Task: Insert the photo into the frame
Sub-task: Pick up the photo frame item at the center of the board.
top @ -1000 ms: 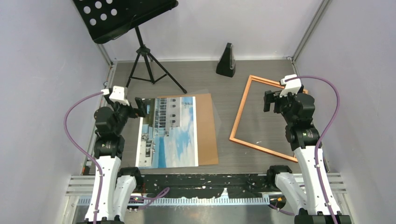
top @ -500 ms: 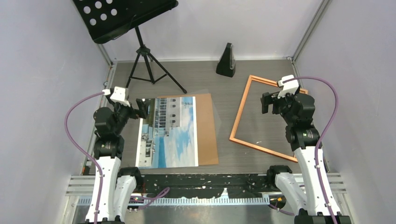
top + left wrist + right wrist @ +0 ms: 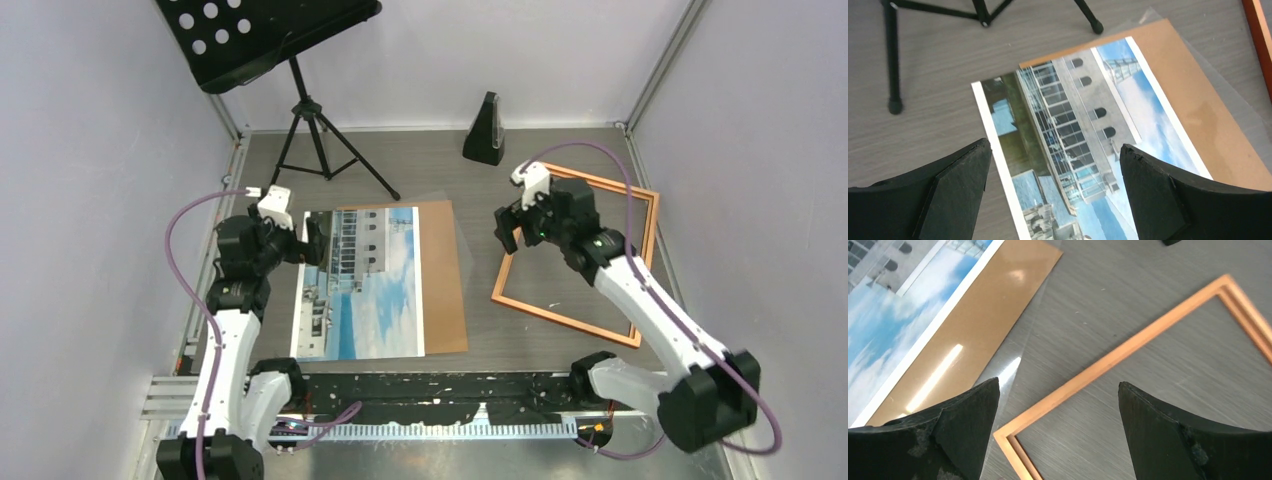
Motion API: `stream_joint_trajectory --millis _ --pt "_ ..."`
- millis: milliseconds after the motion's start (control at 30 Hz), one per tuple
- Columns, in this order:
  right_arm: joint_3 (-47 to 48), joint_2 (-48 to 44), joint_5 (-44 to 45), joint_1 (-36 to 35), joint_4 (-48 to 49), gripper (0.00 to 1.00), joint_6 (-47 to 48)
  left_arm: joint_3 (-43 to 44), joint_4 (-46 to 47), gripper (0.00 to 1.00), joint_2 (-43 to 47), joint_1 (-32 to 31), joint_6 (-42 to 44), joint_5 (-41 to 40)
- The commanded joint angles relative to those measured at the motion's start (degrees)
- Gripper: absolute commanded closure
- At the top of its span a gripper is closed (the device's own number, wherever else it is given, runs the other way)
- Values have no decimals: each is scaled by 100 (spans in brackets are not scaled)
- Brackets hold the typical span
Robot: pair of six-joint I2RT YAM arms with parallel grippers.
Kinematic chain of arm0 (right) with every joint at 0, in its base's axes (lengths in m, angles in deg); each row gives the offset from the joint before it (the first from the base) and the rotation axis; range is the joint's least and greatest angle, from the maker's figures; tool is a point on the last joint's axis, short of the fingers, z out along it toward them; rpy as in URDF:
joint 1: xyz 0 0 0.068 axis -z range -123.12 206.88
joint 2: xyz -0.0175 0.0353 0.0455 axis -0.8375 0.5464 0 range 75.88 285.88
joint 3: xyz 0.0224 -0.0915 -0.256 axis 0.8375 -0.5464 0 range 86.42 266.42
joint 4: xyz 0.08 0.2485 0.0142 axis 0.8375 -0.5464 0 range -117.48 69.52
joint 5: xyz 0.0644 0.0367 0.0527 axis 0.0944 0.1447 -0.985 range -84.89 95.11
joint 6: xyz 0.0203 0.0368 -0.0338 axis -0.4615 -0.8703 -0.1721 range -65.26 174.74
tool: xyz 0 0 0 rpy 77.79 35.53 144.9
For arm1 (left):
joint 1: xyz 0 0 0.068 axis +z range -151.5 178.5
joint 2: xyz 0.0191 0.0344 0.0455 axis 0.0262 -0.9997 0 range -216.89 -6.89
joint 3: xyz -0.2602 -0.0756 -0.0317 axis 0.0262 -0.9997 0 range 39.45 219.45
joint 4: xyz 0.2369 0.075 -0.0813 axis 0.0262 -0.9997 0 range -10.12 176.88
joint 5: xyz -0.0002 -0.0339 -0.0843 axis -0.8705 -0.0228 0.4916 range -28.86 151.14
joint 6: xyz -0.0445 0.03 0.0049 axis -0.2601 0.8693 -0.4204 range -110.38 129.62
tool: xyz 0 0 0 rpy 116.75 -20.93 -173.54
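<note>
Photo (image 3: 362, 285): lies flat and face up on the left half of the table (image 3: 430, 170), building, sky and water showing. It is outside the frame and apart from it.
Photo support: most of the print rests on a brown backing board (image 3: 445, 280). Its left part reaches past the board onto the table.
Backing board: bare along its right side and in a thin strip at its far edge.
Clear sheet (image 3: 1018, 365): a transparent sheet pokes out past the board's right edge and far right corner.
Frame (image 3: 565, 320): copper-orange, flat on the right half of the table and turned slightly askew. Bare tabletop shows through its opening. Its near left corner sits just beside the clear sheet.
Left gripper (image 3: 1054, 152): hangs over the photo's far left corner, with jaws spread wide and nothing between them.
Right gripper (image 3: 1059, 387): hangs over the frame's left rail, above the gap between board and frame. Its jaws are spread wide and hold nothing.
Music stand (image 3: 270, 35): black, stands at the far left on a tripod.
Black wedge (image 3: 485, 130): small and upright at the far edge, near the frame's far left corner.
</note>
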Motion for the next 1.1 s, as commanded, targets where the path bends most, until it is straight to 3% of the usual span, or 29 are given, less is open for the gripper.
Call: stream_joint_trajectory --millis 0,200,533,1067 --pt "469 924 -344 -365 227 5 -222 229 -375 1 -408 -60 -140 295" --pt "856 2234 -1014 -412 396 5 -670 687 -1038 1 -1459 -330 -699 368" --pt "1338 3489 -1669 -267 333 2 -870 1143 -1698 1 -3035 -993 -1454 488" --pt "1571 4678 -2587 91 219 3 -1096 750 -1309 1 -3532 -1161 -2146 696"
